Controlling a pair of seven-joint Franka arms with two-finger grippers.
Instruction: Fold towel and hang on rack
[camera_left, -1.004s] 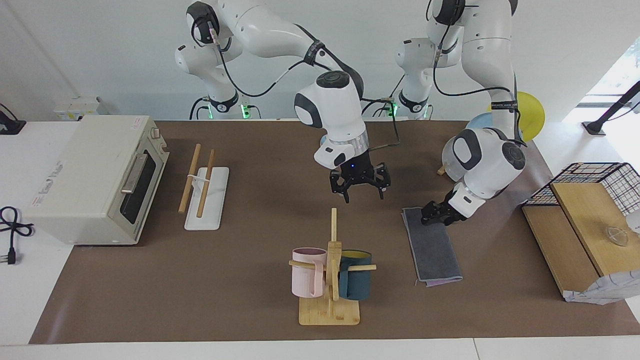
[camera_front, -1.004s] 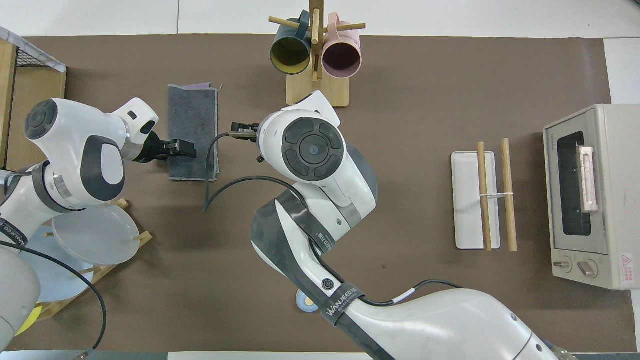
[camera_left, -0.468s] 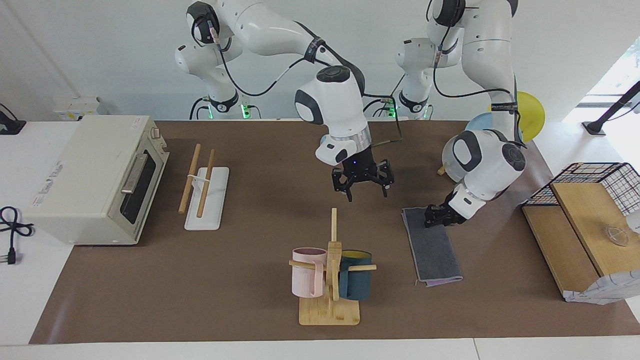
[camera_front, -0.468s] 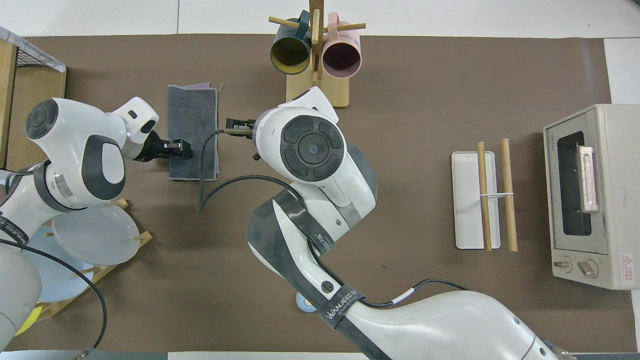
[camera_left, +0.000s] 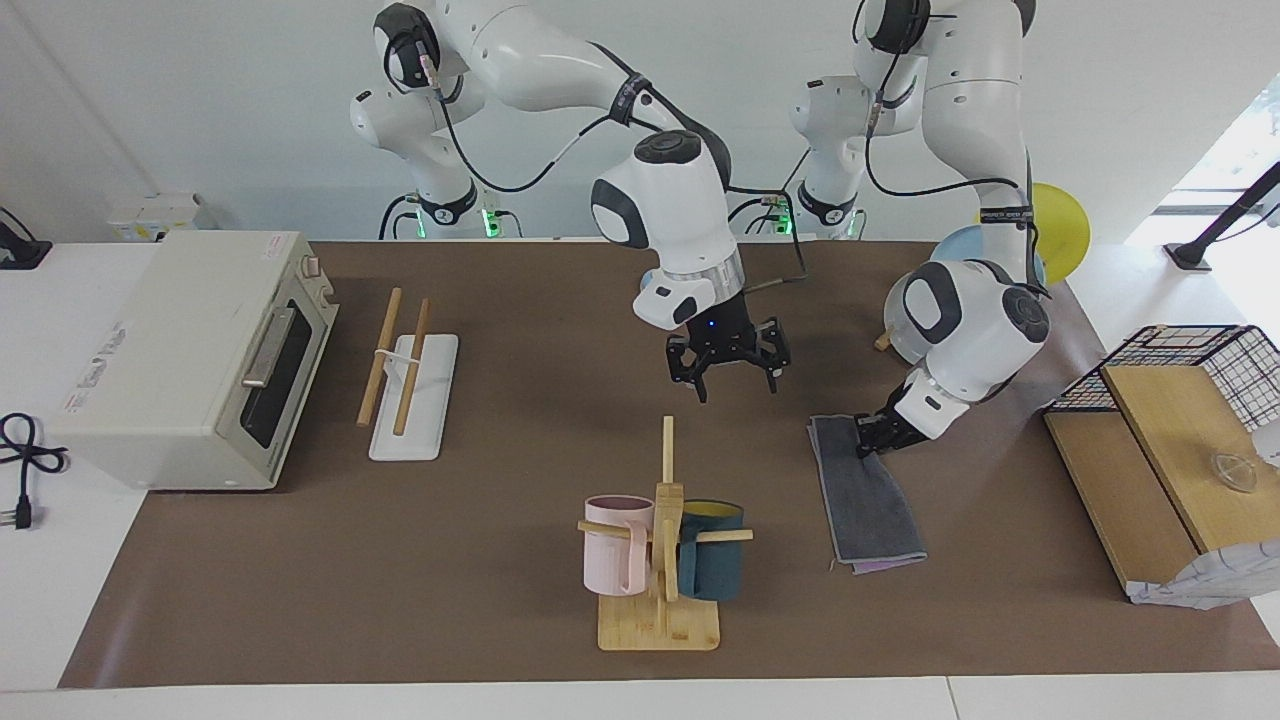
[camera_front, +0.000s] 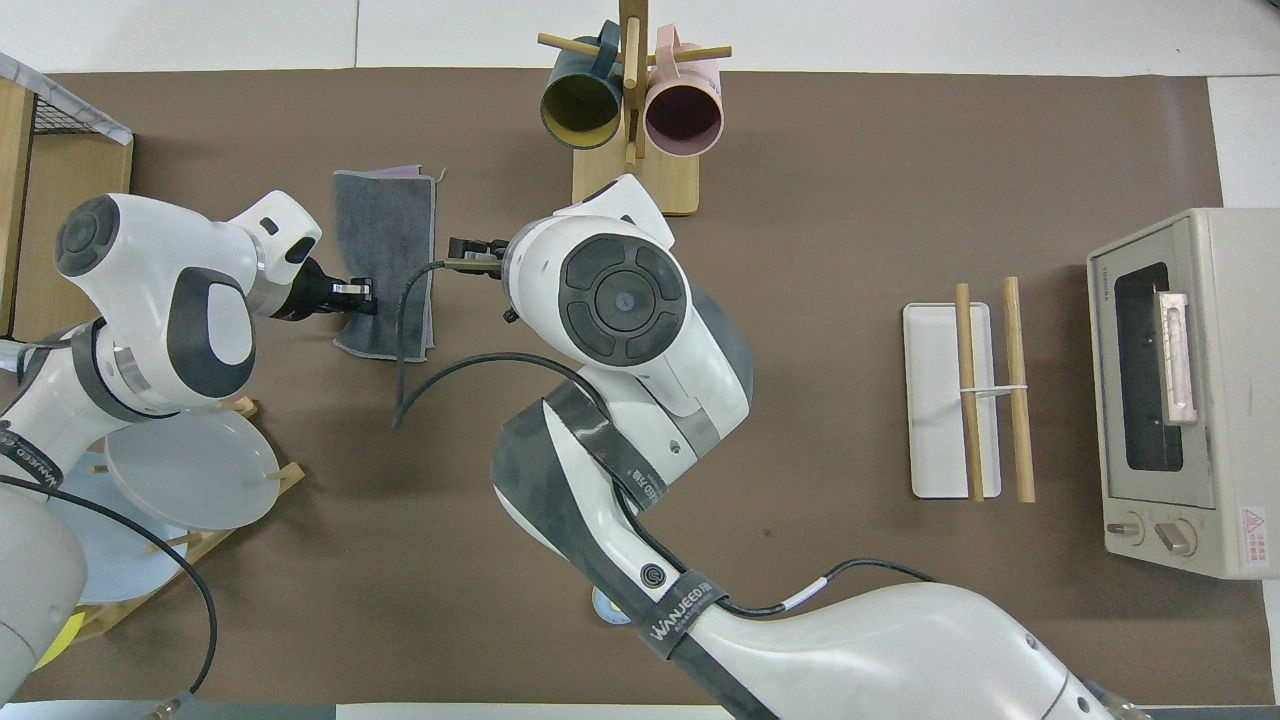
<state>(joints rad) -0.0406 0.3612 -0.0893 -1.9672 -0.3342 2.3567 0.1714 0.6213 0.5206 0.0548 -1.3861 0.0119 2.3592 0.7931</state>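
Two grippers, left gripper (camera_left: 868, 437) pinching towel (camera_left: 868, 497)

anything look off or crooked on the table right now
Only the towel: its end nearer the robots is lifted and skewed where the left end effector grips it, and a purple edge peeks out at its other end. The rack and the mug stand look tidy.

Left tool (camera_left: 868, 436) clamped, right tool (camera_left: 729, 372) spread.

A robotics lab, most likely: two white arms bolted at one end of a surface (camera_left: 480, 560) under brown matting, bare white walls, and staged kitchen props, namely a toaster oven (camera_left: 190, 355) and mug stand (camera_left: 660, 560).
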